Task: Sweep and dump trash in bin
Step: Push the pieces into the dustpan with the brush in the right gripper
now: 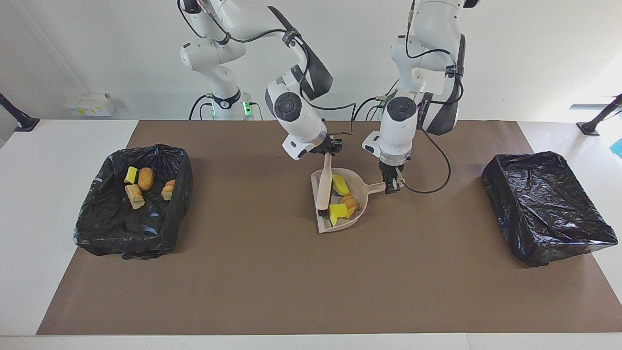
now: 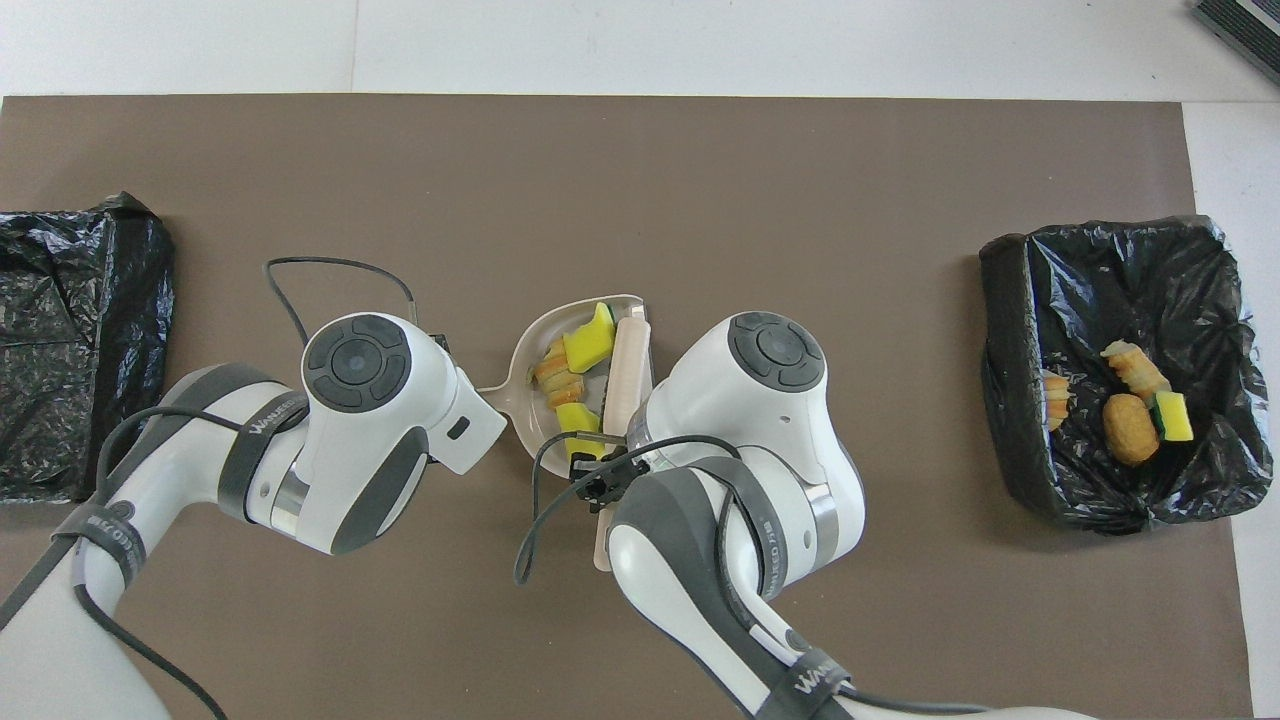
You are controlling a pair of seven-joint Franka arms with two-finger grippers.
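Observation:
Three pieces of trash (image 1: 339, 185) (image 2: 586, 345), yellow wedges and an orange striped lump, lie inside the beige dustpan (image 1: 359, 214) (image 2: 528, 352) on the brown mat. My left gripper (image 1: 392, 185) is shut on the dustpan's handle. My right gripper (image 1: 332, 148) is shut on the wooden brush (image 1: 324, 187) (image 2: 626, 365). The brush stands across the pan's mouth with its bristles down. Several more trash pieces (image 1: 145, 179) (image 2: 1130, 428) lie in the black-lined bin (image 1: 177, 214) (image 2: 1010, 330) at the right arm's end of the table.
A second black-lined bin (image 1: 544, 204) (image 2: 80, 340) stands at the left arm's end. The brown mat (image 1: 291, 282) covers the table's middle. Loose black cables hang from both wrists beside the dustpan.

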